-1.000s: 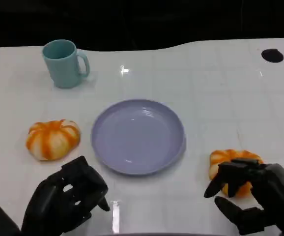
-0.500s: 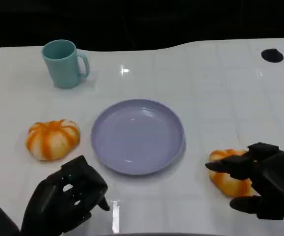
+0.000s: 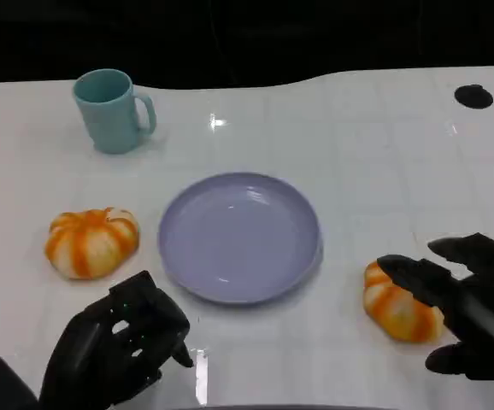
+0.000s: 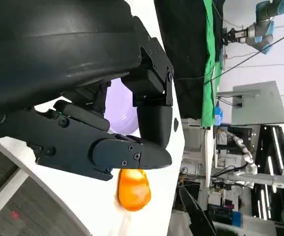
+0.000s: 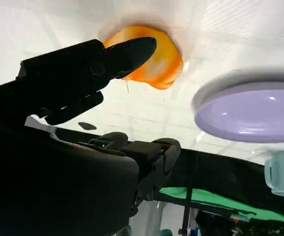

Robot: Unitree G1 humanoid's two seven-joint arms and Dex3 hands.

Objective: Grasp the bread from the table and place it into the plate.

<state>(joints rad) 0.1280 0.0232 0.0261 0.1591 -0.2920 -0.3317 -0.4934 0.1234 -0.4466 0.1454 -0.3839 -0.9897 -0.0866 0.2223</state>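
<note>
On the white table [image 3: 358, 154], the lavender plate [image 3: 240, 237] sits centre, bare. To grasp well, the right hand [image 3: 465, 303], its fingers spread wide and holding nothing, should settle over the bread [image 3: 398, 309] and close around its rounded sides before lifting toward the plate. That bread lies on the table just right of the plate, under the reaching fingertips, apparently untouched. The left hand [image 3: 114, 350] rests near the table edge, fingers loosely curled, empty.

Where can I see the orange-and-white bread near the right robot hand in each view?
Head view: orange-and-white striped bread, lower right, beside the round lilac plate.
Left wrist view: bread, bottom centre, beyond the plate.
Right wrist view: bread, top centre; plate at right.
Shared landmark: the plate.
</note>
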